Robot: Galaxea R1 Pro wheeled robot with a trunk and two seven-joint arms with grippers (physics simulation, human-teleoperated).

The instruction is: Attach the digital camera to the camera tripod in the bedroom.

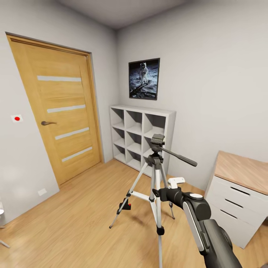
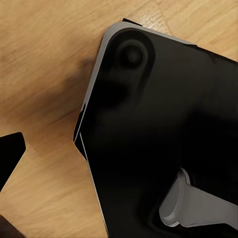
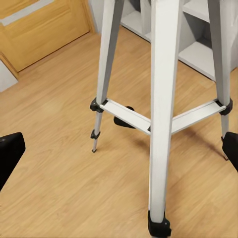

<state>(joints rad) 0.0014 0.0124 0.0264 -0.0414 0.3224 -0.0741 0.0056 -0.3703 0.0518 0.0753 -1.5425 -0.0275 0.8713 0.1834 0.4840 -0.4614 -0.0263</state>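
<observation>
The right hand (image 1: 158, 193) reaches at the tripod (image 1: 156, 175), jaws wide and empty. The camera (image 1: 125, 204) lies on the floor (image 1: 82, 208) behind the tripod legs. Pushing forward could knock the tripod over. Left hand: cannot tell.

Even, soft, bright light; only faint shadows on the wood floor (image 1: 85, 208) under the camera tripod (image 1: 156, 175); head view bends at its edges; left wrist view slightly blurred.
</observation>
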